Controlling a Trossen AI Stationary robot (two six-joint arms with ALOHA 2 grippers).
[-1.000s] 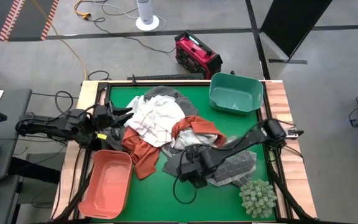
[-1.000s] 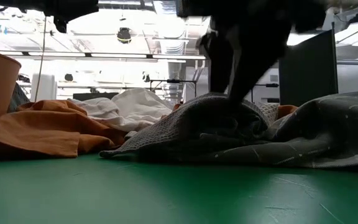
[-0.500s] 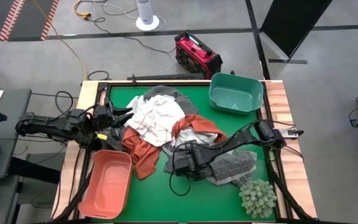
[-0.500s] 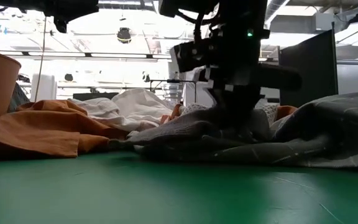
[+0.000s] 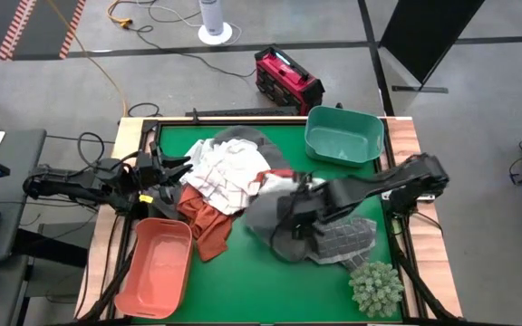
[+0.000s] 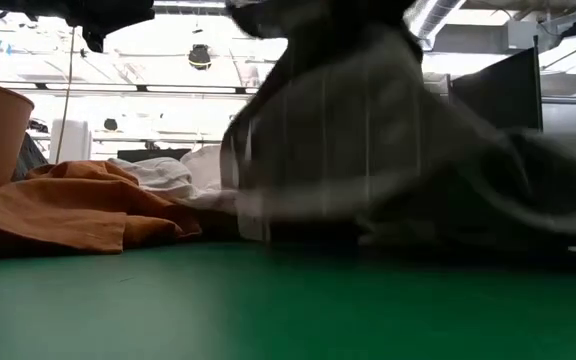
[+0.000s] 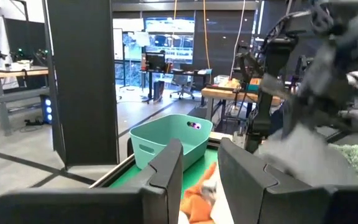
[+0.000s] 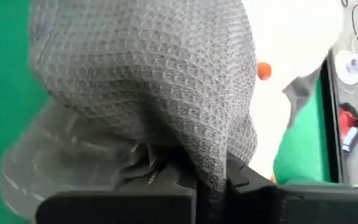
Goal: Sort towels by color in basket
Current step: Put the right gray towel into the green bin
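One grey towel [image 5: 275, 213] is clamped in the shut right gripper [image 5: 299, 215]: lift clear of the pile before carrying; left gripper [image 5: 166, 172], half-open and empty, waits far left.

Count: two baskets, one green [image 5: 343, 136] and one salmon [image 5: 155, 267]; one plant ball [image 5: 376, 288]; one towel pile [image 5: 243, 186], individual number indeterminate.
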